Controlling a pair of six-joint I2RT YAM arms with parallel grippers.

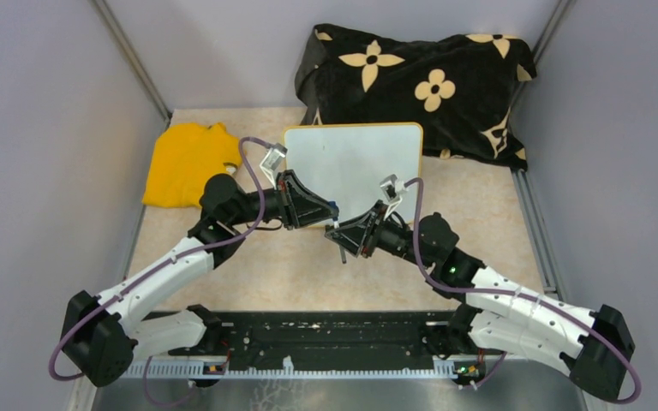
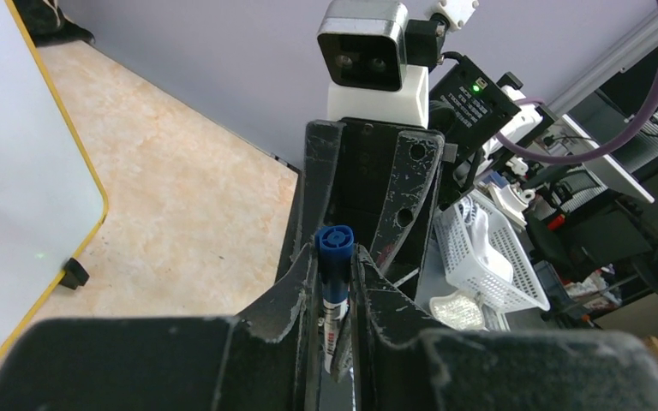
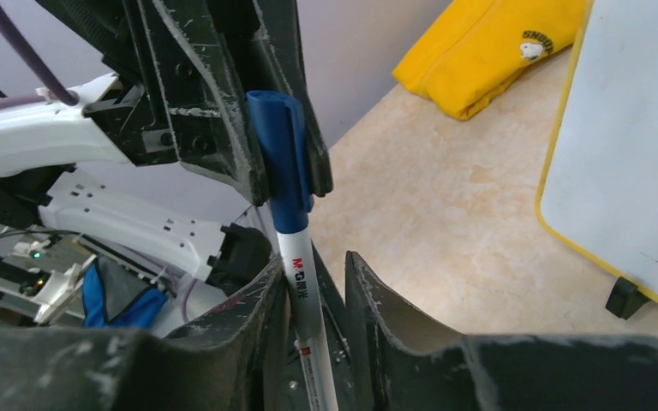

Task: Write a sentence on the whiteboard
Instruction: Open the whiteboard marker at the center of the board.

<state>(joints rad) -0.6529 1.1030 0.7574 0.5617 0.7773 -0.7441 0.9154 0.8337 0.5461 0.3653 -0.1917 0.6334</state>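
The step in hand looks like uncapping. The two grippers meet nose to nose just above the near edge of the whiteboard (image 1: 355, 163), with the marker (image 3: 298, 265) running between them. The left gripper (image 2: 336, 282) is clamped on the marker's blue cap (image 3: 276, 154), its fingers tight on both sides. The right gripper (image 3: 315, 278) straddles the white barrel with its fingers apart: one finger is at the barrel, and a gap shows beside the other. From this steep angle I would call that a loose straddle, not a grip.

The whiteboard lies flat on the table (image 1: 266, 270), in front of the black flowered cloth (image 1: 420, 81) and just right of the yellow cloth (image 1: 184, 163). It looks blank, with no sentence on it yet.

To do this well, the right fingers should close squarely on the barrel, a little below the cap, before anything pulls. The pull should then run straight along the marker's axis with the left grip firm. A sideways tug could skew the barrel in the pads or flick the nib against a finger. The hands are best parted over the bare table, clear of the board's rim
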